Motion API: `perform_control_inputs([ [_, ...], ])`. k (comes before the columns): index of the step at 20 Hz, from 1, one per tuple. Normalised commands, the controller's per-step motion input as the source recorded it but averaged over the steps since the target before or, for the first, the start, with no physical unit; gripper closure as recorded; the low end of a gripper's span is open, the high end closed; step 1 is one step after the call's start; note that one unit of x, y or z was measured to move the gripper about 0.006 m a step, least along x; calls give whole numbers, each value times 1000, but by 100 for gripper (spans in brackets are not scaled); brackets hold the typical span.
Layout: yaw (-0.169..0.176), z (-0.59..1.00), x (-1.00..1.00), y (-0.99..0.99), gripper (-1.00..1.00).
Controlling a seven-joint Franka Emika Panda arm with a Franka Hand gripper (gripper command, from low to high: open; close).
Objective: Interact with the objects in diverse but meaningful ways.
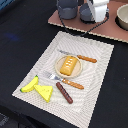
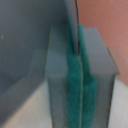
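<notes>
My gripper [image 1: 94, 15] hangs over the brown tray [image 1: 107, 29] at the back, down on a grey saucepan [image 1: 86, 13]. In the wrist view its green pads [image 2: 74, 85] are pressed together on a thin grey wall [image 2: 72, 25], seemingly the saucepan's rim; no blue handle shows. On the pale placemat [image 1: 95, 55] a golden-brown bread loaf [image 1: 69, 64] lies on a small plate [image 1: 60, 67]. A brown sausage [image 1: 64, 92], a yellow cheese wedge [image 1: 45, 91] and a yellow banana [image 1: 30, 85] lie near the mat's front.
A second grey vessel [image 1: 67, 8] stands on the tray to the exterior view's left of the saucepan. A pale bowl [image 1: 122, 17] sits at the tray's far right. A toy knife [image 1: 80, 57] and fork [image 1: 65, 81] flank the plate. A dark cable [image 1: 85, 30] loops over the tray's edge.
</notes>
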Motion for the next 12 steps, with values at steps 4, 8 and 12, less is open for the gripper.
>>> perform_control_inputs([
  [4, 0, 216, 431, 122, 100],
  [8, 9, 246, 357, 0, 100],
  [12, 2, 174, 313, 2, 100],
])
